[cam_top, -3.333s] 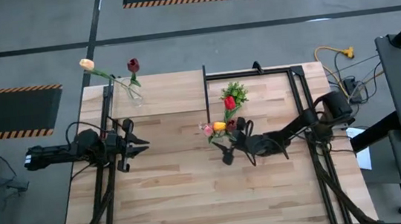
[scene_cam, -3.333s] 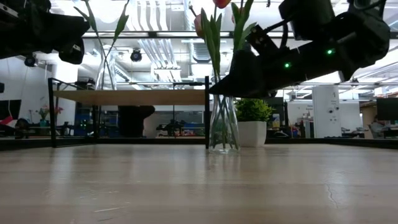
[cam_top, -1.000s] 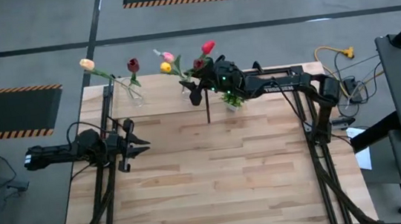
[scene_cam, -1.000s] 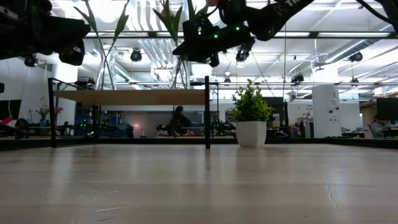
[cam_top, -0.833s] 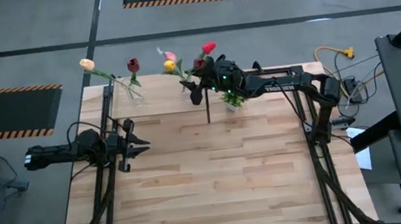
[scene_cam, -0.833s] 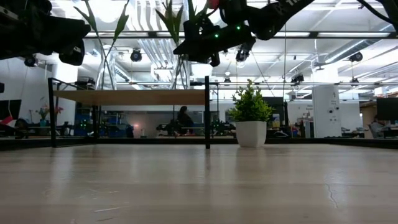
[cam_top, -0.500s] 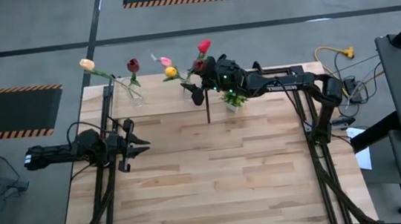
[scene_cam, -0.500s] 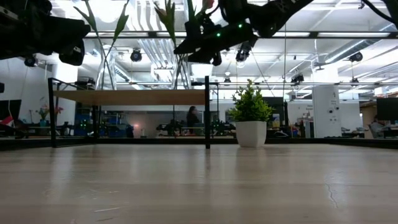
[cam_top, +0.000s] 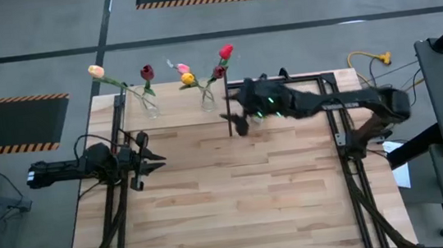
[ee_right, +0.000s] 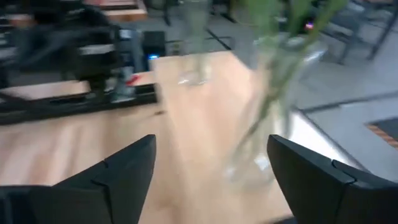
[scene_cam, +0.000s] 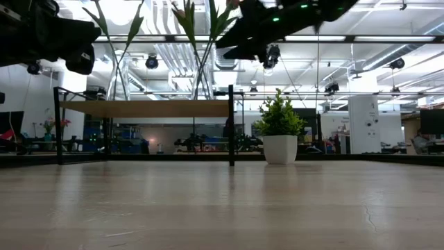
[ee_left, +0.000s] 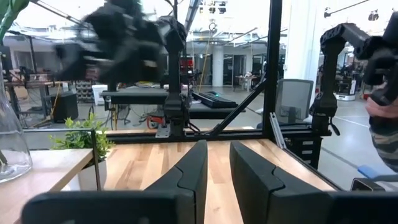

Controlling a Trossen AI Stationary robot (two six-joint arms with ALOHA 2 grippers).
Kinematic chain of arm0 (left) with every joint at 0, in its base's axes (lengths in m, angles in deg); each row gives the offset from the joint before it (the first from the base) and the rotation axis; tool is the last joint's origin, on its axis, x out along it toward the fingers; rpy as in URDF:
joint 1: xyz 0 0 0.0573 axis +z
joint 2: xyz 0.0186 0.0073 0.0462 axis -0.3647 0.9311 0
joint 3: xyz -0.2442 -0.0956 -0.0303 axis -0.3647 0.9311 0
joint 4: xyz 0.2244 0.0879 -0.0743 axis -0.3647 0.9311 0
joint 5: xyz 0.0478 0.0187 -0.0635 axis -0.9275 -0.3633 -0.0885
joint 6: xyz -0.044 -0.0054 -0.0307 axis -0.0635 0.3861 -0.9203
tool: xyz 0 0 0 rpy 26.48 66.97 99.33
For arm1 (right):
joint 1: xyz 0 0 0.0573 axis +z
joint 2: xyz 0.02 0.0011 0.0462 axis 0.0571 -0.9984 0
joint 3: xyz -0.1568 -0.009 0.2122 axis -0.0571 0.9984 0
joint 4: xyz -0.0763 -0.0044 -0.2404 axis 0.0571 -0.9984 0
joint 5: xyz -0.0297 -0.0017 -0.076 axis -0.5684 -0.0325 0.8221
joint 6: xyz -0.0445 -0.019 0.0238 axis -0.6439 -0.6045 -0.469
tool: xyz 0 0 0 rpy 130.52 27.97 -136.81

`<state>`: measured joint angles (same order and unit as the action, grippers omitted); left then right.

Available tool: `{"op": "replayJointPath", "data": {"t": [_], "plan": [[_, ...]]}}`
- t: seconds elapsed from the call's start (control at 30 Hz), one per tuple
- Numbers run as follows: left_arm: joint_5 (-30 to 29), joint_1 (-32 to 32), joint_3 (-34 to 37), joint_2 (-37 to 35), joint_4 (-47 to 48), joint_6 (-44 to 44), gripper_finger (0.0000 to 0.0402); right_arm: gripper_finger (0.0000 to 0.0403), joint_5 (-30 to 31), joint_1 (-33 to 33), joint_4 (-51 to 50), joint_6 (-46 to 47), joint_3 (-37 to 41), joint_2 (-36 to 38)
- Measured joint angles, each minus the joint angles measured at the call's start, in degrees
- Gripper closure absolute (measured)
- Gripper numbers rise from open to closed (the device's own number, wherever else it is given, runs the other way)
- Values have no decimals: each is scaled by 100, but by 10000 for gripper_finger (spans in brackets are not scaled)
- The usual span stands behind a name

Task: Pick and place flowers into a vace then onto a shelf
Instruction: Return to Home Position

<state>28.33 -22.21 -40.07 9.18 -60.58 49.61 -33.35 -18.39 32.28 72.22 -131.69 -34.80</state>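
Note:
Two clear glass vases stand by their bases on the shelf (cam_top: pixel 172 113) at the table's far left. The left vase (cam_top: pixel 150 107) holds a cream and a dark red tulip. The right vase (cam_top: pixel 206 99) holds the flowers (cam_top: pixel 188 78): pink, yellow, red and dark red heads. My right gripper (cam_top: pixel 235 116) is open and touches nothing. It hangs just right of the shelf's corner post, a short way from that vase (ee_right: pixel 261 146). My left gripper (cam_top: pixel 149 158) waits over the table's left side, its fingers (ee_left: pixel 186 177) nearly together with nothing between them.
A small potted plant (scene_cam: pixel 280 135) in a white pot stands on the table right of the shelf, under my right arm. The shelf's black frame post (scene_cam: pixel 231 125) rises at its near right corner. The table's bare wood (cam_top: pixel 238 205) stretches toward the near edge.
My right gripper has opened and let go of the right vase, which now stands on the shelf with its flowers. The gripper has then drawn back toward the table's right and near edges, away from the vase.

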Motion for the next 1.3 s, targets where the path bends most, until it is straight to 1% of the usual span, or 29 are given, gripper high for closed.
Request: {"op": "replayJointPath", "data": {"t": [0.2, 0.27, 0.43, 0.53, 0.6, 0.7, 0.8, 0.83, 0.93, 1.1, 1.2, 1.3], "plan": [[-6, 0, 0, -1, -12, -17, 350, 129, 10, 800, 1409, -41, 2028, 1301], [-29, 0, 0, -2, -20, -17, 350, 137, 106, 1061, 1609, -107, 2660, 1787], [-43, 0, 0, -4, -52, -17, 350, 160, 1474, 1734, 1555, -80, 3963, 3197], [-174, 1, 0, -4, -53, -18, 350, 172, 1544, 2117, 1572, 46, 4569, 4037], [-285, 2, 0, -4, -54, -17, 350, 177, 1535, 2358, 1600, 88, 4884, 4572], [-512, 2, 0, -4, -54, -17, 350, 180, 1479, 2612, 1582, -108, 5296, 5278], [-632, 2, 0, -4, -1, -57, 350, 185, 814, 2678, 1598, -268, 5601, 6000], [-632, 7, 0, -4, 44, -123, 350, 187, 751, 2680, 1601, -240, 5690, 6220], [-632, 7, 0, -4, 157, -262, 350, 195, 820, 2672, 1433, -124, 5923, 6847], [-629, 7, 0, -4, 182, -273, 350, 213, 795, 2674, 1034, -276, 6311, 7809], [-623, 7, 0, -4, 248, -273, 350, 234, 823, 2674, 396, -170, 6330, 8311], [-621, 4, 0, -4, 357, -274, 350, 265, 889, 2674, 98, 0, 6325, 8730]]}}
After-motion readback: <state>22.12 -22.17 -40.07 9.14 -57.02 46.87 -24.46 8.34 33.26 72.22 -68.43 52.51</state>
